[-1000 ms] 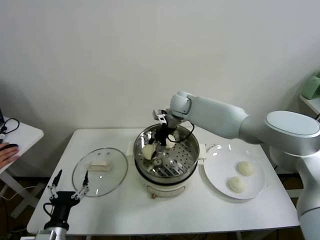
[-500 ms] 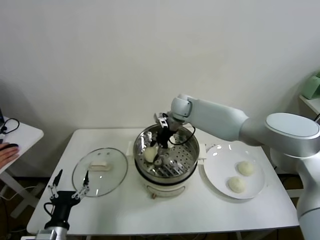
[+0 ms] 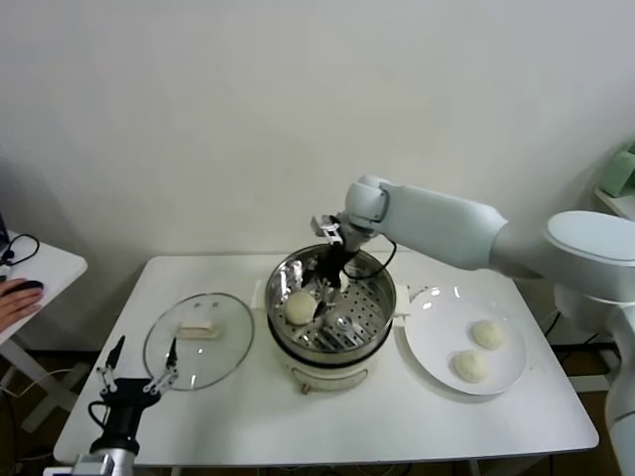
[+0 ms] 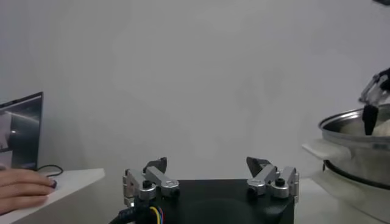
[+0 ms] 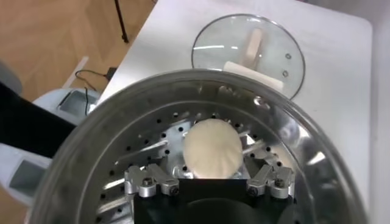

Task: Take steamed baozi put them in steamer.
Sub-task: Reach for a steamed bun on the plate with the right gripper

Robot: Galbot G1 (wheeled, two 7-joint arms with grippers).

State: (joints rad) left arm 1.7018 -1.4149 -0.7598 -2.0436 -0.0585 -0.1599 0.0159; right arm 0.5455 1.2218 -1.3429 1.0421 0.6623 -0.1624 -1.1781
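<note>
Fingers of right gripper (image 3: 319, 288) spread, baozi (image 5: 212, 148) released on steamer (image 3: 382, 297) tray | left gripper (image 4: 210, 178) open, parked near-left | two buns remain on plate (image 3: 429, 337), far-right

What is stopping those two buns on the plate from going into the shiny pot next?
Nothing visible. The steamer is open on top; its glass lid lies on the table, on the far side from the plate. The two baozi on the plate are uncovered. The right pincer is inside the steamer beside a bun; the left pincer is parked.
</note>
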